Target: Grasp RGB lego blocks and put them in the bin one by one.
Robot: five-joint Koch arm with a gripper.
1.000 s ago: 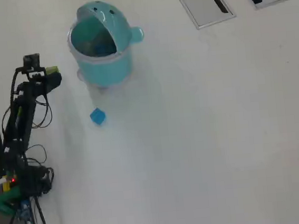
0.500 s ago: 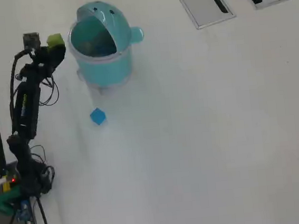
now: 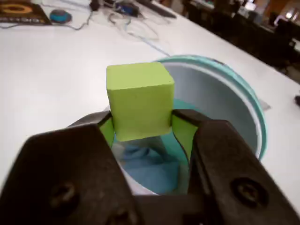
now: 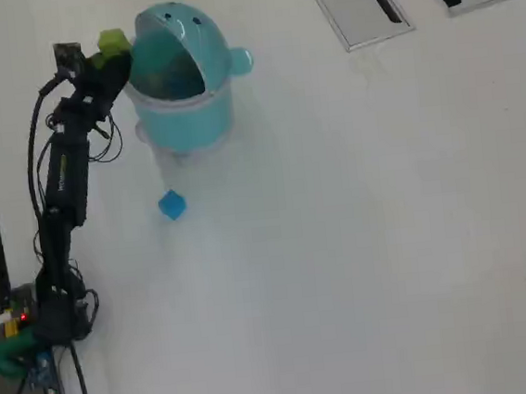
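A white table [image 4: 361,243] fills the overhead view. The teal bin [image 4: 183,111] stands at upper left, its lid tipped back and mouth open. The arm [image 4: 61,179] reaches up the left edge. Its gripper [image 4: 112,58] pinches the green block [image 3: 139,101] at the bin's left rim. The blue block [image 4: 171,205] lies below the bin.

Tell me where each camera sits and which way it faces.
Wrist view: rides behind the pincer, looking forward over its black jaws at the yellow-green block and into the teal bin.
Overhead view: fixed above, looking down on the white table; the whole arm shows at left, with a blue block below the bin.
Shared: pincer, yellow-green block, bin, table.
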